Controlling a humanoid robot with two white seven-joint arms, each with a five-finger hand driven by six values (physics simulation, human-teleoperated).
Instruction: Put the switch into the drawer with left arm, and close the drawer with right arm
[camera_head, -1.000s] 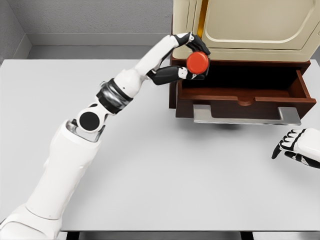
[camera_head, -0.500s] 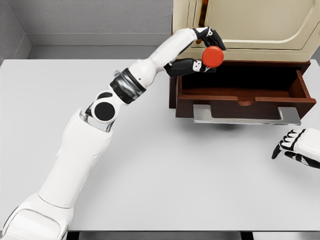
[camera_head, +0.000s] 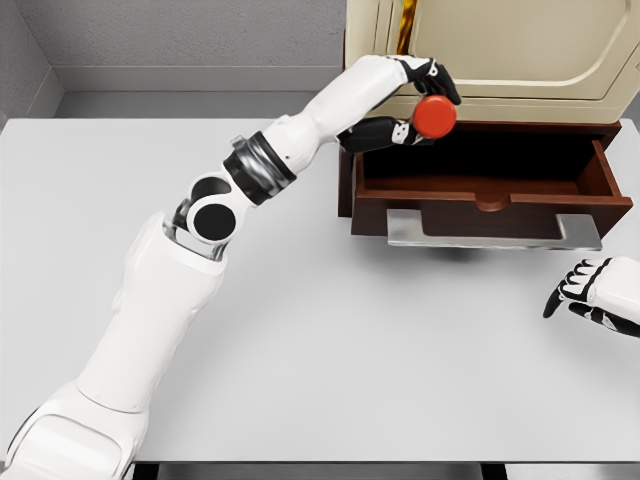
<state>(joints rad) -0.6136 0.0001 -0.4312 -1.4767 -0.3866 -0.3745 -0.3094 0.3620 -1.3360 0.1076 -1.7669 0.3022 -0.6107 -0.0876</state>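
Note:
The switch (camera_head: 435, 117) is a round red button. My left hand (camera_head: 424, 100) is shut on it and holds it above the back left part of the open brown drawer (camera_head: 490, 190). The drawer juts from a beige cabinet (camera_head: 500, 50) and has a grey handle (camera_head: 495, 232) along its front. Its dark inside shows nothing in it. My right hand (camera_head: 590, 290) rests low at the right edge of the picture, in front of the drawer's right corner, fingers relaxed and holding nothing.
A white table (camera_head: 300, 330) spreads out in front of the cabinet. A grey wall (camera_head: 180, 40) runs behind it. My left arm (camera_head: 250, 180) stretches diagonally across the table's left half.
My left hand has carried the red switch rightward and slightly up, from above the drawer's back left corner to farther right above its back left part. The right hand has stayed put.

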